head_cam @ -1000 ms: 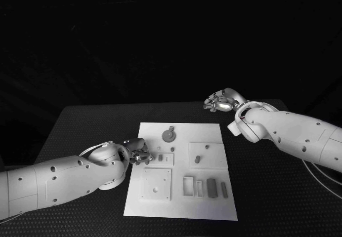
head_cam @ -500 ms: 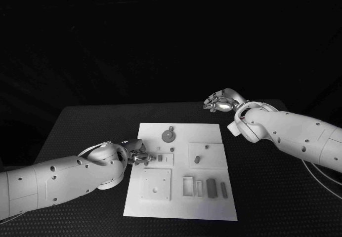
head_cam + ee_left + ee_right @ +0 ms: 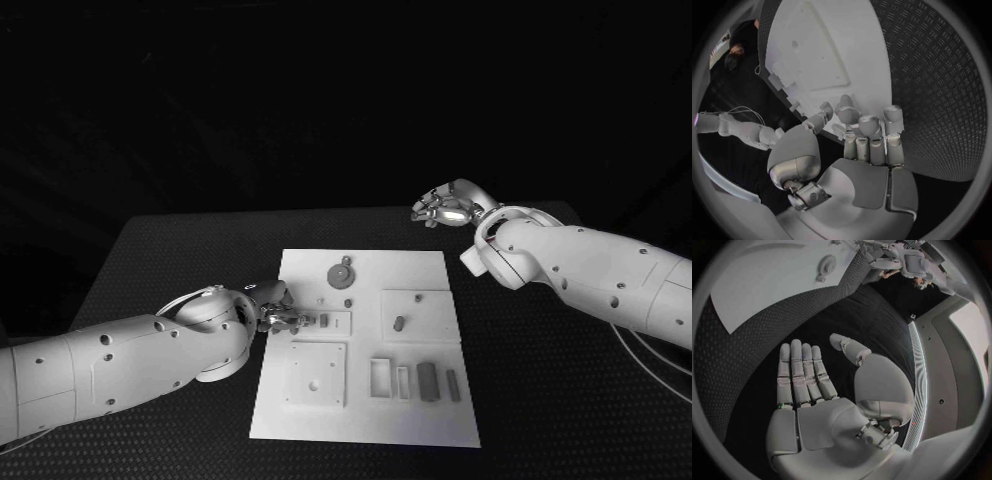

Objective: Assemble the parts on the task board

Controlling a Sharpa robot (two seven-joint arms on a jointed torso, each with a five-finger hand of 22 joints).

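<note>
The white task board [image 3: 368, 400] lies in the middle of the black table. My left hand [image 3: 277, 313] sits at the board's left edge with its fingers curled in, and it pinches what looks like a small dark part [image 3: 304, 321] beside a small raised block [image 3: 330, 320]. The left wrist view shows the curled fingers [image 3: 859, 125] at the edge of the board [image 3: 829, 50]. My right hand [image 3: 447, 207] hovers past the board's far right corner. Its fingers [image 3: 801, 372] are straight and apart over bare table, holding nothing.
On the board lie a round disc part [image 3: 342, 274], a small oval part [image 3: 400, 323] on a raised plate, a square plate [image 3: 315, 373], a frame [image 3: 381, 378] and two dark bars [image 3: 427, 381] [image 3: 453, 385]. The black table [image 3: 548, 380] extends to both sides.
My left hand has drawn back slightly toward the board's left edge. The right arm and the parts on the board have not moved.
</note>
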